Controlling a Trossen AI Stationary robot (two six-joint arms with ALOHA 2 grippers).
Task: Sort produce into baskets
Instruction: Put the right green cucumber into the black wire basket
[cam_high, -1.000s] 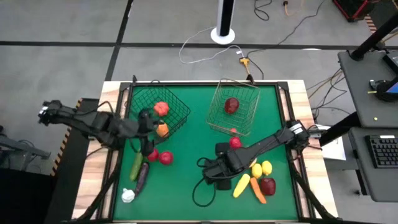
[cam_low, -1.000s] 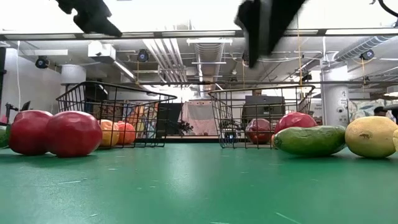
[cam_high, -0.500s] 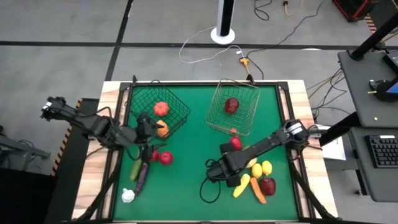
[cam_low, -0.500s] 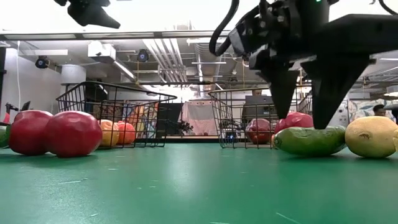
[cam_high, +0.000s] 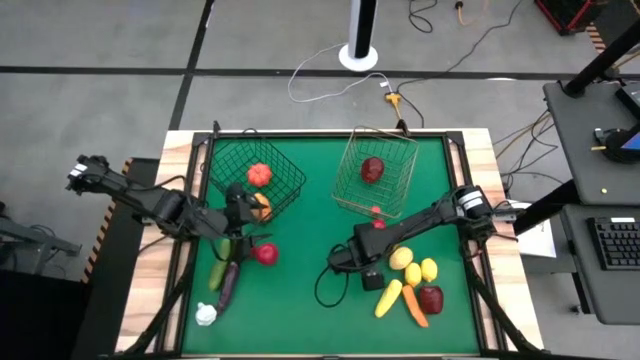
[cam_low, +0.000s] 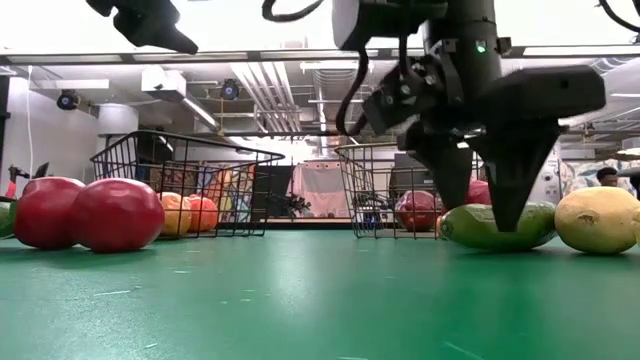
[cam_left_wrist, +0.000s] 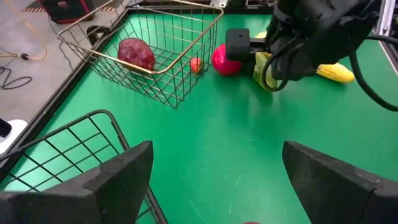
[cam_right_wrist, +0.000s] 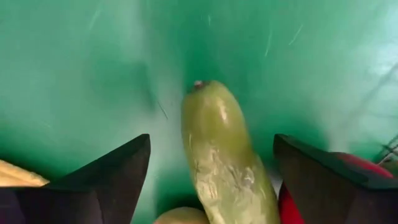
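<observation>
A dark wire basket (cam_high: 258, 179) holds two orange-red toy fruits (cam_high: 259, 173); a pale wire basket (cam_high: 375, 172) holds a dark red one (cam_high: 372, 168). Other toy produce (cam_high: 410, 282) lies scattered on the green mat.

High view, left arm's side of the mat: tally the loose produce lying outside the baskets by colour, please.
Red pieces: 2 (the low view shows both side by side)
Green cucumber: 1
Purple eggplant: 1
White piece: 1
Total: 5
</observation>
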